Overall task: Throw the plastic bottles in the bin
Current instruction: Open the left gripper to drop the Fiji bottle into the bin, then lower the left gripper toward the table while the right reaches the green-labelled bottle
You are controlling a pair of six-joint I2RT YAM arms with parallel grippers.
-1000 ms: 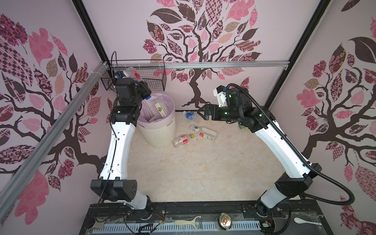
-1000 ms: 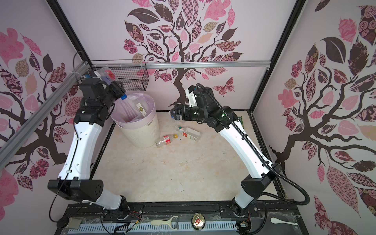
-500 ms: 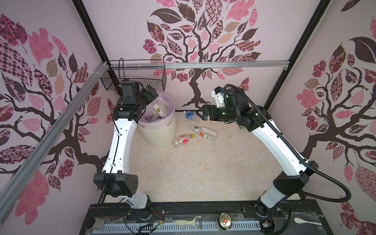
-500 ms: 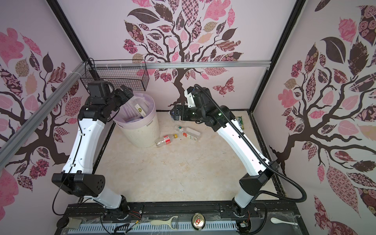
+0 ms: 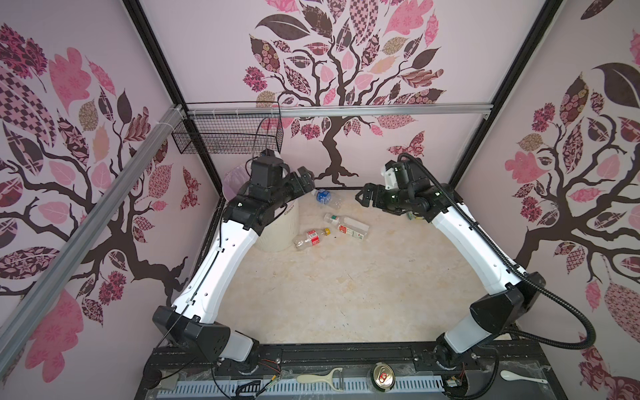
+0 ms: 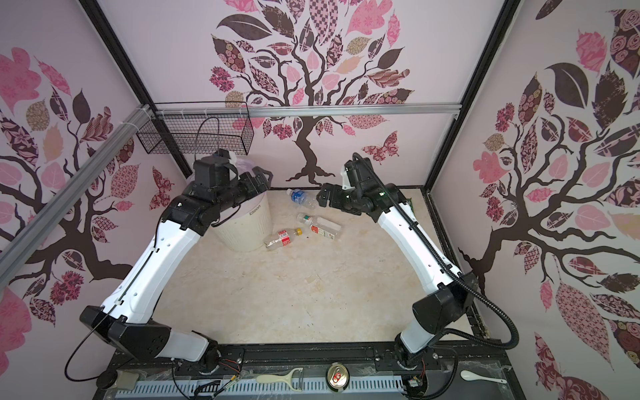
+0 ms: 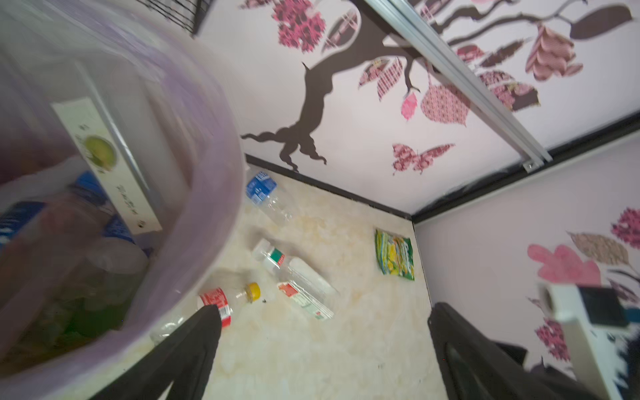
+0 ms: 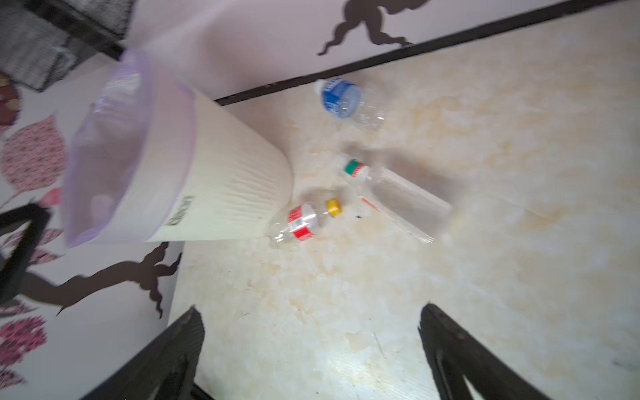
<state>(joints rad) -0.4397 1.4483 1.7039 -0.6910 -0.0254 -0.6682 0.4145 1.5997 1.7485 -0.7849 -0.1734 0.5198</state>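
Observation:
The cream ribbed bin (image 5: 277, 227) (image 6: 246, 225) with its lilac liner stands at the back left, largely hidden by my left arm. My left gripper (image 5: 304, 179) (image 6: 260, 178) (image 7: 323, 311) hangs open and empty over the bin's right rim (image 7: 211, 166). Several plastic bottles lie inside the bin (image 7: 104, 156). Three lie on the floor beside it: a blue-labelled one (image 5: 323, 196) (image 8: 346, 102), a long clear one (image 5: 347, 227) (image 8: 394, 188) and a red-labelled one with a yellow cap (image 5: 311, 237) (image 8: 303, 219). My right gripper (image 5: 363, 197) (image 6: 323, 197) (image 8: 308, 313) is open and empty, above the floor right of them.
A green-yellow snack packet (image 7: 394, 254) lies by the right wall, behind my right arm. A black wire basket (image 5: 225, 138) hangs on the back rail above the bin. A metal can (image 5: 382, 374), a peeler (image 5: 320, 377) and a spoon (image 5: 519, 375) rest on the front rail.
My left gripper has opened and swung from the bin's far left side across its mouth to the right rim. My right gripper has drifted slightly to the right.

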